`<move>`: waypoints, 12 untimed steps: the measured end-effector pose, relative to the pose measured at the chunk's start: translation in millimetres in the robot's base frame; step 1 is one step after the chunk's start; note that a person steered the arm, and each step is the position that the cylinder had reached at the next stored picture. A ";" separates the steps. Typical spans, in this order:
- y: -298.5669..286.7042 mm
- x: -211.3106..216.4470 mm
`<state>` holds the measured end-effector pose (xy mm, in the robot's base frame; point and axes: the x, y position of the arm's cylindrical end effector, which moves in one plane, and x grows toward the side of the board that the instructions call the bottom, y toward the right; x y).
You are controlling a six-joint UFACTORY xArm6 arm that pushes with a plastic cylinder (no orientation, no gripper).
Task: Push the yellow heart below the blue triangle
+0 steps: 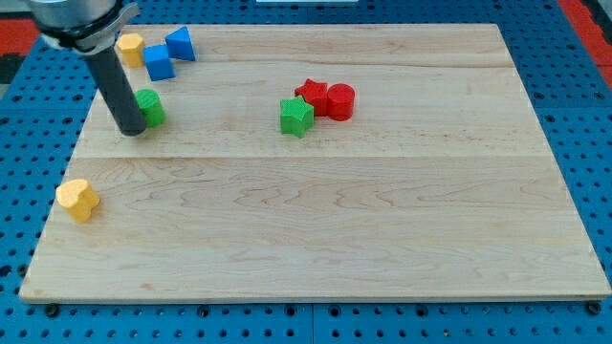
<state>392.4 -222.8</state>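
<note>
Yellow heart point(77, 200) sits near the tabletop point(382, 239)'s left edge, roughly midway down, well apart from everything else. Blue triangle point(181, 44) lies near the top-left corner, touching or just beside a blue block point(159, 63), shape unclear. A yellow block point(130, 47), possibly hexagonal, is just left of that pair.

Tool: a bare rod, nothing to open or close, nothing held. My tip point(131, 132) rests touching or just beside the left side of a green block point(150, 107), between the blue group and the heart.

Risks, as judged:
- Tip is above the heart, on the wrong side for pushing it up and rightward. A direct move down would drive the heart toward the bottom-left corner or off the left edge.
- Heart's rounded lobes may make it spin off an off-centre push.
- Green block stands on the likely route to the spot under the triangle; the heart could shove it into the blue blocks and displace the triangle.

Elsewhere: green star point(296, 116), red star point(311, 93) and red cylinder point(340, 100) cluster near the centre-top, clear of the route.
</note>
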 end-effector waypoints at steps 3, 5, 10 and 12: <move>113.5 -30.9; 77.2 81.8; -39.6 150.5; 8.5 112.8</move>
<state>505.2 -214.3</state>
